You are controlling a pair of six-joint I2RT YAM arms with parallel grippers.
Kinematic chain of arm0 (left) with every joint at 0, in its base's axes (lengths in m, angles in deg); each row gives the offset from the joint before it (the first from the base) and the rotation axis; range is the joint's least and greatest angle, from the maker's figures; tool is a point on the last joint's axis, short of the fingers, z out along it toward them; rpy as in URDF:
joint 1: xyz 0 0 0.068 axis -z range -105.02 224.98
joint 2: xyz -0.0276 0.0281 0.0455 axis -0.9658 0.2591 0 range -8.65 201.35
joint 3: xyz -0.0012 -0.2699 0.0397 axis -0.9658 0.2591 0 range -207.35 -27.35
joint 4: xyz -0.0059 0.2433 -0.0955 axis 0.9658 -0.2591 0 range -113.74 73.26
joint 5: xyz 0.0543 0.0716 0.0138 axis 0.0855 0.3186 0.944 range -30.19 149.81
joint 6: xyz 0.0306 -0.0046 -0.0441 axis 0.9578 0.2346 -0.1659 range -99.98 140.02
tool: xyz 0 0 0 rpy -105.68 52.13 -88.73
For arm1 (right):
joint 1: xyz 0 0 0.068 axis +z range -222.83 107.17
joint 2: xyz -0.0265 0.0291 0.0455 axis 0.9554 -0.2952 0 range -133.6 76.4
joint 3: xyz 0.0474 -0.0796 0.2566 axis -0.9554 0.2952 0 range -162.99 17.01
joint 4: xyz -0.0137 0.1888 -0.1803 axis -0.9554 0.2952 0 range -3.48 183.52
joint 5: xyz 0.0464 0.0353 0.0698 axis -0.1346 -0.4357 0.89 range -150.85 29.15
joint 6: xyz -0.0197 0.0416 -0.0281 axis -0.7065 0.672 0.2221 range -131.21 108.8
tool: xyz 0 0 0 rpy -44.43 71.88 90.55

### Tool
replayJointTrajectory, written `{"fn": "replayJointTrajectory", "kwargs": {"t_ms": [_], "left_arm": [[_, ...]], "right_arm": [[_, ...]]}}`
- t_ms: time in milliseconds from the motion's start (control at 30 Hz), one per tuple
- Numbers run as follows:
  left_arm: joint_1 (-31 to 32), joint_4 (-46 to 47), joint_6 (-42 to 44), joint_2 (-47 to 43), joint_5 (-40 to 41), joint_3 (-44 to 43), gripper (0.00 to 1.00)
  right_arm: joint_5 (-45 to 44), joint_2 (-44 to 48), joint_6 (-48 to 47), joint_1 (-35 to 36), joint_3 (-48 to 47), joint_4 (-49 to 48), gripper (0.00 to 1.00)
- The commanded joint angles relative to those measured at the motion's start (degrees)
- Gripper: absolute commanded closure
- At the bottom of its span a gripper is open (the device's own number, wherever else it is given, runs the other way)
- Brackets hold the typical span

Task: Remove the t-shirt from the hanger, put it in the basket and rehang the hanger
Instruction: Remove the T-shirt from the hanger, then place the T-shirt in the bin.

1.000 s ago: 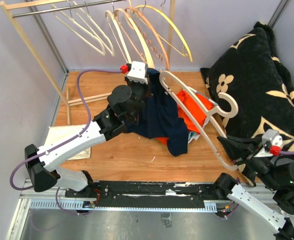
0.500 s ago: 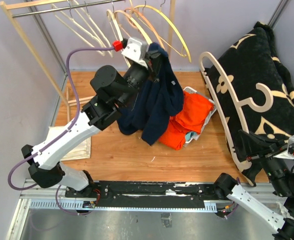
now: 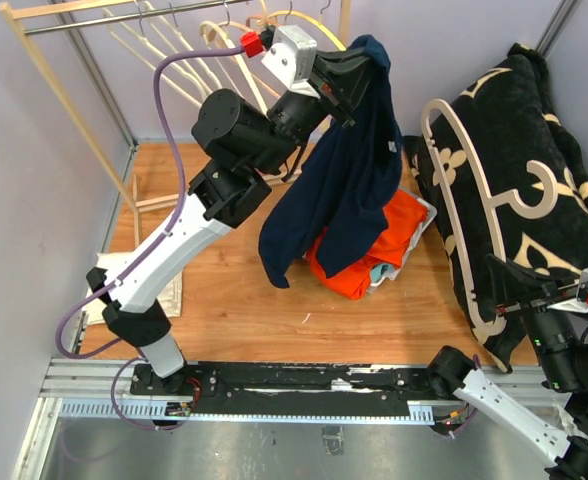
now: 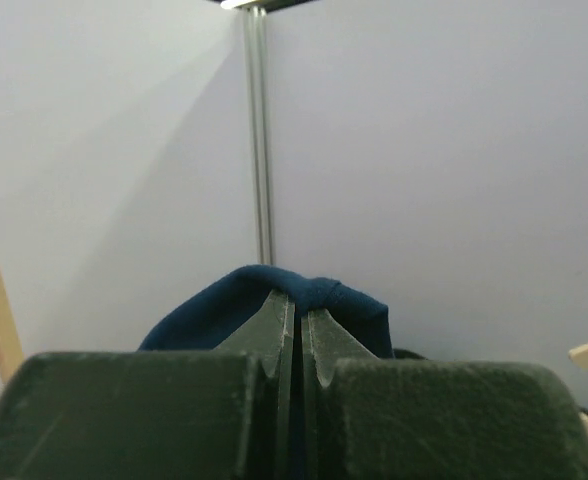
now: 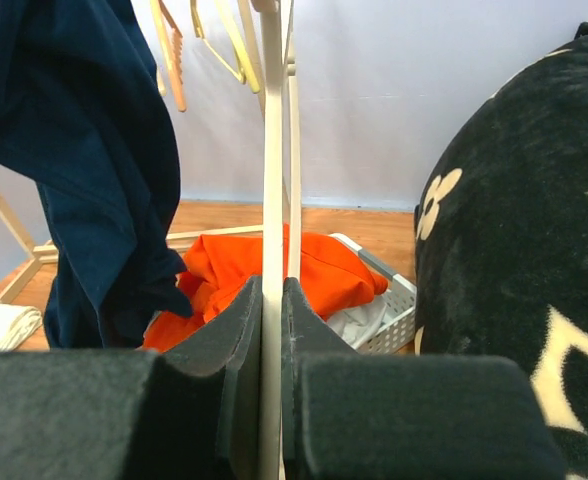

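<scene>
**T-shirt held clear of hanger**

Left gripper (image 4: 296, 305), clamped on a fold of the navy-blue cloth t-shirt (image 3: 344, 180), holds it hanging above the wooden tabletop (image 3: 234, 300). Right gripper (image 5: 272, 295) pinches the pale curved wooden hanger (image 5: 272, 150), well apart from the shirt, beside a black cream-flowered blanket (image 5: 514, 200). Between them, a white slotted plastic basket (image 5: 394, 300) contains orange cloth (image 3: 364, 255).

navy t-shirt (image 3: 344, 170) dangles limp up high — pale wooden hanger (image 5: 272, 150) stands apart, bare
</scene>
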Motion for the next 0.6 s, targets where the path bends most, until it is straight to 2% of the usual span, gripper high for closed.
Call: {"fn": "replayJointTrajectory", "kwargs": {"t_ms": [0, 267, 567], "left_arm": [[0.0, 6.8, 0.8, 1.9, -2.8, -7.8, 0.99], [0.0, 17.5, 0.6, 4.5, -3.8, -8.3, 1.0], [-0.1, 25.2, -0.3, 9.9, -5.5, -8.7, 1.0]], "right_arm": [[-2.4, -0.3, -0.9, 1.2, 0.8, -3.0, 0.99], [-3.5, 0.1, -1.3, 1.1, 1.2, -3.7, 0.99], [-5.5, 1.0, -2.4, 1.2, 0.9, -3.7, 0.99]]}}
